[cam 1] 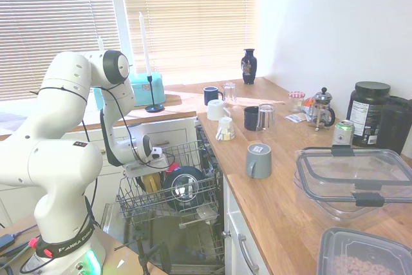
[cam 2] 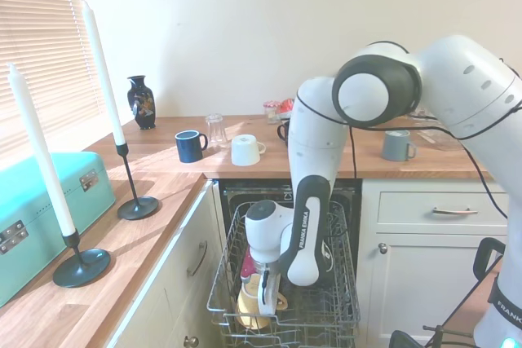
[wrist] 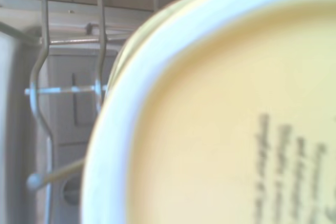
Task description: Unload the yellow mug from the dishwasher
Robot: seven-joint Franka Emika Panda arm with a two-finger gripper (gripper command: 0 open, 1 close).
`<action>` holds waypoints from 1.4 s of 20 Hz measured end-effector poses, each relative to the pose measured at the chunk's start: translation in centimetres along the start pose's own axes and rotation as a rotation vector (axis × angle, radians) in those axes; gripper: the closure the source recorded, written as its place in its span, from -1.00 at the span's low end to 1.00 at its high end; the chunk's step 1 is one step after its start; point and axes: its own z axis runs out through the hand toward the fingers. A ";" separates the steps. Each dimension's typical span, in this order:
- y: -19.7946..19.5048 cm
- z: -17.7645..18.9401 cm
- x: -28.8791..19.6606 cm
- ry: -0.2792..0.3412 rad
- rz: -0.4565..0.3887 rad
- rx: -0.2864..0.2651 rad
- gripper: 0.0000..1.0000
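Yellow mug (cam 2: 251, 303), low centre-left in the second exterior frame, is being shown inside the dishwasher (cam 2: 281, 303) rack under the gripper (cam 2: 265, 292), whose finger spacing cannot be told, while blurred, unreadable print is seen on its base.

Wooden counter (cam 1: 283, 204) carrying grey mug (cam 1: 259, 160), white mug (cam 1: 217, 109), navy mug (cam 1: 210, 95), dark vase (cam 1: 249, 66) at 12 o'clock of those. French press (cam 1: 321, 108), green can (cam 1: 343, 132), black tub (cam 1: 368, 113) toward 3 o'clock. Teal case (cam 2: 37, 213) beside two black candlesticks (cam 2: 134, 201).
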 end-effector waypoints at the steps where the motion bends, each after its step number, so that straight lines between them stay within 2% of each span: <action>1: 0.0 0.3 -0.1 0.007 -0.002 0.003 1.00; 8: -0.5 0.3 0.1 0.048 -0.004 0.005 1.00; 16: -0.6 0.3 0.3 0.042 0.003 0.009 1.00; 28: -1.0 0.2 0.8 0.032 -0.009 -0.032 1.00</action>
